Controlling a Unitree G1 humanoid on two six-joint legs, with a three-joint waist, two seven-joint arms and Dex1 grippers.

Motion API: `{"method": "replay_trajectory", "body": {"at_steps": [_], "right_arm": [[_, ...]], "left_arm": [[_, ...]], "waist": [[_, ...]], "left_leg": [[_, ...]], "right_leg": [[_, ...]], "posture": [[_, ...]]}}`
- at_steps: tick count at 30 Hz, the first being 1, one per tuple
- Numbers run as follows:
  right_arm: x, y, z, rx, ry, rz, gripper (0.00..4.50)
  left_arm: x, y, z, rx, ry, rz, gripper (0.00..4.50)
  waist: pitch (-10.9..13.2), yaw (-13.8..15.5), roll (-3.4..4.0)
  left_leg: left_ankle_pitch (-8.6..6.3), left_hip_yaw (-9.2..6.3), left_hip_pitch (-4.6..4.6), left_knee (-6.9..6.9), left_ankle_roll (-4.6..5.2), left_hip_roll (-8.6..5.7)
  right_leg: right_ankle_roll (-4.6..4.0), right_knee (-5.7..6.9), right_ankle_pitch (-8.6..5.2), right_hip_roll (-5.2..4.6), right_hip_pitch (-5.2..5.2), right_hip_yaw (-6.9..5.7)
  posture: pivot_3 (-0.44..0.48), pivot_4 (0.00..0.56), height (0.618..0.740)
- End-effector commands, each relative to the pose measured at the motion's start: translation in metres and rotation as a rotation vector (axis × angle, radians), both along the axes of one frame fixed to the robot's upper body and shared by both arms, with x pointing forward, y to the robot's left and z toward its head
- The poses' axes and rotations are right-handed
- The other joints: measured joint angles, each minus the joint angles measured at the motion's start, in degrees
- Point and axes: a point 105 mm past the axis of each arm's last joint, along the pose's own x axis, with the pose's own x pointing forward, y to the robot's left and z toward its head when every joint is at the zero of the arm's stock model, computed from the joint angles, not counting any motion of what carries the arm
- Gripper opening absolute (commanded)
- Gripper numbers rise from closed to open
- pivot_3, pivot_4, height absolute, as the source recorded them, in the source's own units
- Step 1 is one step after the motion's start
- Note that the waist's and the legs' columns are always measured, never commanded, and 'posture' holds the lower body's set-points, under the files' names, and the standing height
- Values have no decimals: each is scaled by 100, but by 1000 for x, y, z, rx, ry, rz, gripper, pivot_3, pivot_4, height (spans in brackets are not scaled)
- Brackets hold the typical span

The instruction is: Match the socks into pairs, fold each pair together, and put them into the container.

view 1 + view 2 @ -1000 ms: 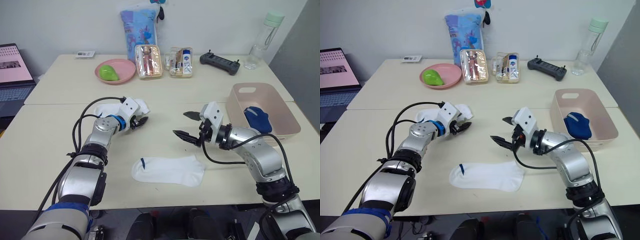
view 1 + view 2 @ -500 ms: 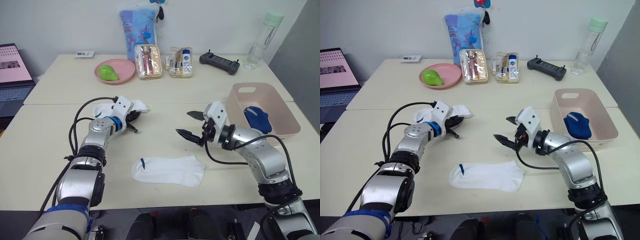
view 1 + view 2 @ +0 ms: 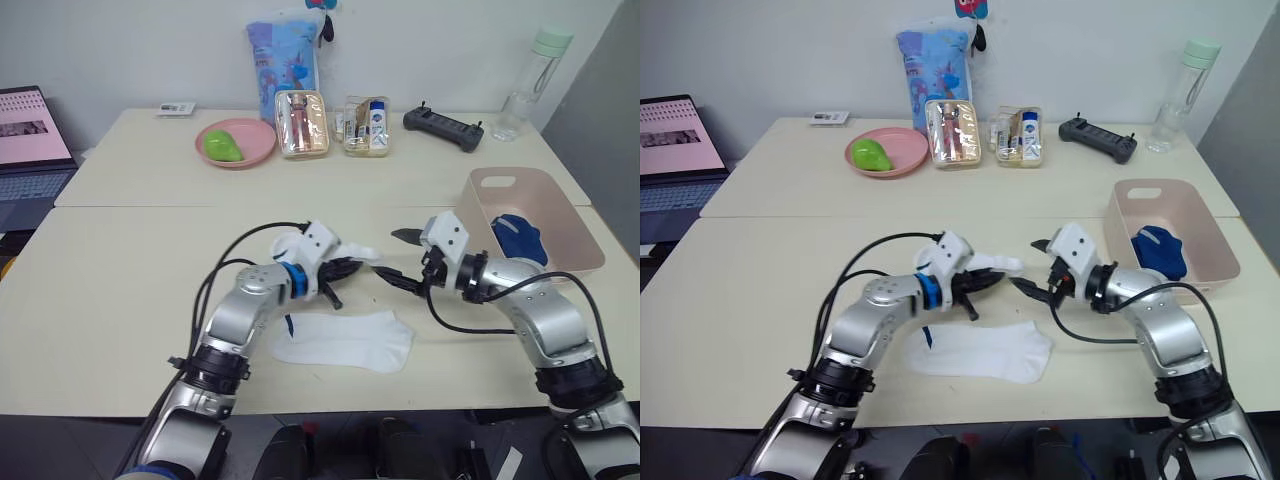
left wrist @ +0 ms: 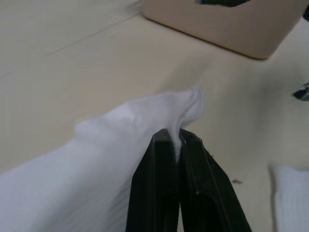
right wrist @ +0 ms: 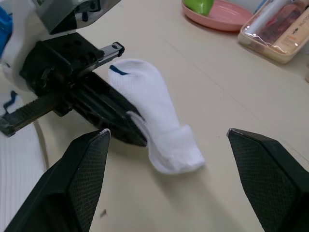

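My left gripper [image 3: 347,268] is shut on the cuff end of a white sock [image 3: 352,251] and holds it just above the middle of the table. In the left wrist view the black fingers [image 4: 161,164] pinch the white sock [image 4: 125,145]. My right gripper [image 3: 401,258] stands open right beside that sock, jaws wide with nothing between them. A second white sock [image 3: 345,340] lies flat near the front edge, below both grippers. The pale pink container [image 3: 478,212] stands at the right with a dark blue sock [image 3: 518,237] inside.
At the back stand a pink plate [image 3: 236,142] with a green item, two clear pouches [image 3: 302,110] [image 3: 364,124], a patterned bag [image 3: 285,55], a black controller [image 3: 443,129] and a bottle [image 3: 524,80]. A laptop [image 3: 30,130] sits at the far left.
My left gripper shut on the white sock at the left and carried it right to the table's middle, close to the right gripper. The right gripper stayed open, almost in place.
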Motion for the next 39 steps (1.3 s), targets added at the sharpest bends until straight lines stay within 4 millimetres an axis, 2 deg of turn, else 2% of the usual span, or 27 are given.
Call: {"method": "replay_trajectory", "body": {"at_steps": [1, 4, 6, 10, 11, 12, 14, 18, 20, 26, 30, 39], "right_arm": [[-2, -11, 8, -20, -35, 7, 4155], [-2, -14, 7, -29, -36, 6, 4155], [-4, -11, 5, -38, -36, 22, 4155], [-11, -2, -4, -91, -42, 77, 4155], [-13, 1, -7, -113, -54, 94, 4155], [-16, 9, -13, -148, -66, 129, 4155], [-18, 19, -21, -196, -92, 163, 4155], [-6, 26, -27, -235, -125, 111, 4155], [-2, 28, -31, -263, -132, 114, 4155], [-3, 32, -40, -292, -98, 177, 4155], [-2, 32, -44, -345, -110, 210, 3239], [5, 19, -41, -359, -122, 188, 9]], "left_arm": [[-12, -12, 10, -23, -19, -62, 612], [-17, -7, 15, -24, -11, -73, 1566], [-16, 7, 23, -26, -33, -59, 2230], [-1, 52, 41, -32, -85, 50, 3533], [9, 68, 45, -37, -115, 121, 3896], [25, 97, 44, -14, -141, 248, 4209], [39, 131, 39, 9, -159, 392, 4209], [48, 156, 20, 37, -136, 489, 4209], [51, 157, 14, 41, -125, 504, 4209], [54, 136, 8, -26, -87, 435, 4209], [55, 129, -1, -12, -57, 403, 3302], [45, 130, -8, 0, -18, 380, 228]], "waist": [[0, -15, 0], [0, -23, 0], [0, -22, 1], [0, -24, 1], [0, -19, 1], [0, -9, 1], [0, -11, 1], [0, -1, 1], [0, 34, 1], [0, 126, 0], [0, 109, 0], [0, 95, 1]], "left_leg": [[0, 1, 1, 0, 0, 1], [0, 1, 4, -1, 0, 7], [0, 1, 5, 0, 0, 8], [0, 0, 6, -1, -1, 10], [0, 0, 6, 0, -1, 10], [0, 0, 6, 0, -1, 9], [0, 0, 8, 2, -1, 8], [0, 0, 6, 2, -2, 6], [1, 0, 4, 4, -3, 2], [1, 0, -2, 7, -4, -1], [1, 1, 0, 7, -4, 0], [1, 1, 0, 7, -3, 2]], "right_leg": [[0, 0, 0, 1, 0, 1], [0, 4, 0, 6, 0, 2], [0, 5, 0, 8, 0, 2], [-1, 3, 0, 8, 0, 2], [-1, 3, 0, 8, 0, 1], [-1, 2, 0, 8, 1, 2], [0, 0, 0, 6, 3, 1], [0, -3, 0, 5, 1, 0], [0, -3, 0, 0, 1, 0], [1, -6, 1, -2, 0, -1], [1, -2, 1, -1, -1, -2], [1, 0, 1, 1, -4, 0]], "posture": [[0, 150, 740], [0, 150, 740], [0, 150, 740], [0, 150, 740], [0, 150, 740], [0, 150, 740], [0, 150, 740], [0, 150, 740], [0, 150, 740], [0, 150, 740], [0, 150, 740], [0, 150, 740]]}}
